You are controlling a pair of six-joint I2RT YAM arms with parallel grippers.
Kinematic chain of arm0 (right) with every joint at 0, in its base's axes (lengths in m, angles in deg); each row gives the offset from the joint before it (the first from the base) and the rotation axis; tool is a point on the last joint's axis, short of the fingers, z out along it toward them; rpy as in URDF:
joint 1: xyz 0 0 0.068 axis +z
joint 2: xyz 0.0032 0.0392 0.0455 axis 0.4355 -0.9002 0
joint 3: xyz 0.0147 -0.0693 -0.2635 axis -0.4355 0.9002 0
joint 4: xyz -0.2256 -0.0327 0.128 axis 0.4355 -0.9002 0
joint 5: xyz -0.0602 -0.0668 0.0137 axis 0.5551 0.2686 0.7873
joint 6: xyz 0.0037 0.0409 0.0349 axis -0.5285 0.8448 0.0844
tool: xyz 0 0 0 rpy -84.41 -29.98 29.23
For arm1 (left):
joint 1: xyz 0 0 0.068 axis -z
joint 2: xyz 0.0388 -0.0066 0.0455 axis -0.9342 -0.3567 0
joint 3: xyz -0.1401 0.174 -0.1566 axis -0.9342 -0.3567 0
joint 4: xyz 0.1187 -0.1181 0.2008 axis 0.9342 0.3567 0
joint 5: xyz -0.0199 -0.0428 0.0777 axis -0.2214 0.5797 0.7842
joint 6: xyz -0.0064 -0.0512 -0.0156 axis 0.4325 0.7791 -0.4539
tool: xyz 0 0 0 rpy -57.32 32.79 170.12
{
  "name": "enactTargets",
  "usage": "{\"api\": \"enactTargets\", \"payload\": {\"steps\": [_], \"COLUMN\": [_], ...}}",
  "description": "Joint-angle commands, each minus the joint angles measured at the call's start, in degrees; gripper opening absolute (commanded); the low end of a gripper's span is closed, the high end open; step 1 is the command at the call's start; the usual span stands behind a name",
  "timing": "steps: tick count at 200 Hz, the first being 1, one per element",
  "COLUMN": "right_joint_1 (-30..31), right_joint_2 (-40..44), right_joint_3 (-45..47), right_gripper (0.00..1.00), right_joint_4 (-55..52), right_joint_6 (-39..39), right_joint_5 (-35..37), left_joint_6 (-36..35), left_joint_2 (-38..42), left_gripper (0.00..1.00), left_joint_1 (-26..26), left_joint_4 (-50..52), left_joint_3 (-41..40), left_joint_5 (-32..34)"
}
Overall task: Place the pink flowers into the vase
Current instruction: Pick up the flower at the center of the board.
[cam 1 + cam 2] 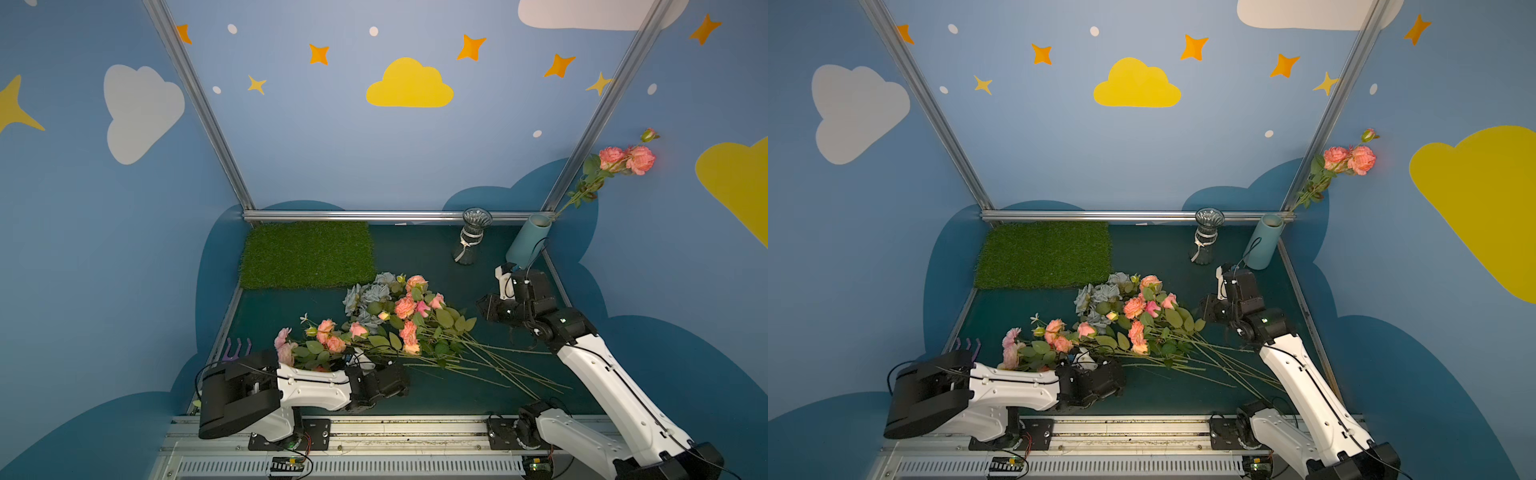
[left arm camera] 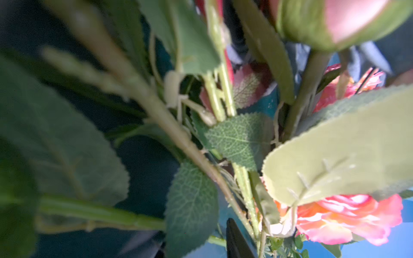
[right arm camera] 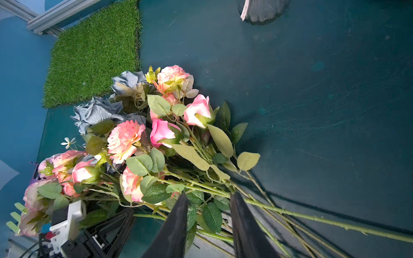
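Left claw apparently buried among serrated-leaved pink flowers.

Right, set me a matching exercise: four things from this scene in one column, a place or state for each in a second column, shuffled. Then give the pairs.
Column one
1. blue vase
2. glass vase
3. grass mat
4. grey-blue flowers

Column two
a. lying in the heap beside the pink flowers
b. white cord tied round its neck
c. holds one pink flower stem
d. flat in the far left corner

Pairs: 1-c, 2-b, 3-d, 4-a.
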Motion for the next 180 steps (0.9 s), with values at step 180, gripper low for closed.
{"api": "enactTargets", "payload": {"steps": [180], "right_joint_1": [-0.3], "right_joint_2": [1.2], "right_joint_3": [0.8], "right_gripper": [0.34], "right_joint_4": [0.7], "right_joint_6": [1.0], "right_joint_5": [-1.7], "left_joint_6": [24.9], "left_joint_2": [4.4], "left_gripper": [0.08], "left_joint_1": [4.8], "left_joint_4": [19.8], "left_joint_3": [2.3], "left_joint_5": [8.7]}}
